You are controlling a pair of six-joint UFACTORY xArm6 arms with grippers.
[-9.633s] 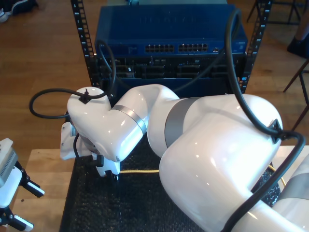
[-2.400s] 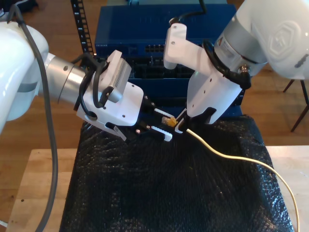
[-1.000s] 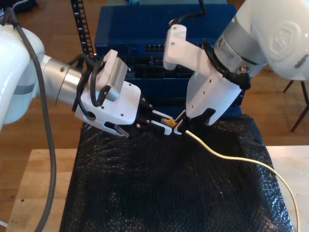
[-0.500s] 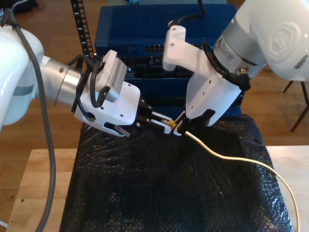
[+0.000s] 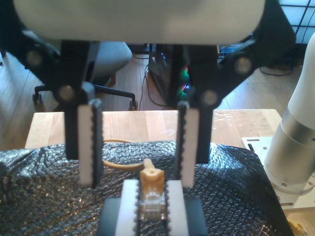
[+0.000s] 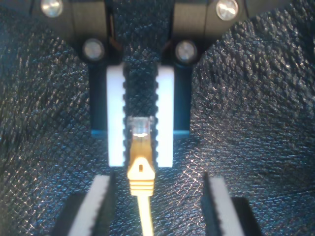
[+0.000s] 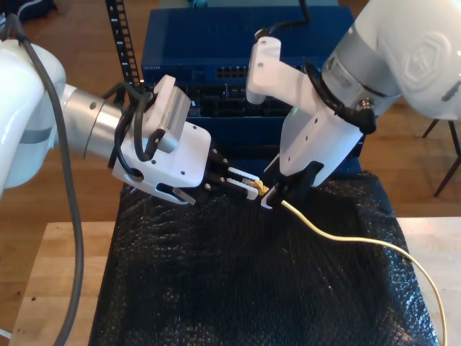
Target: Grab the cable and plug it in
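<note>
Black padded mat lay below — my second gripper pinched the cable by its plug; my first gripper gaped wide.

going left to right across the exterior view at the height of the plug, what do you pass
Gripper shut on the plug → clear plug with yellow boot → open gripper → yellow cable trailing over the black mat toward the exterior view's right.

A black textured mat covers the wooden table before a blue switch.
</note>
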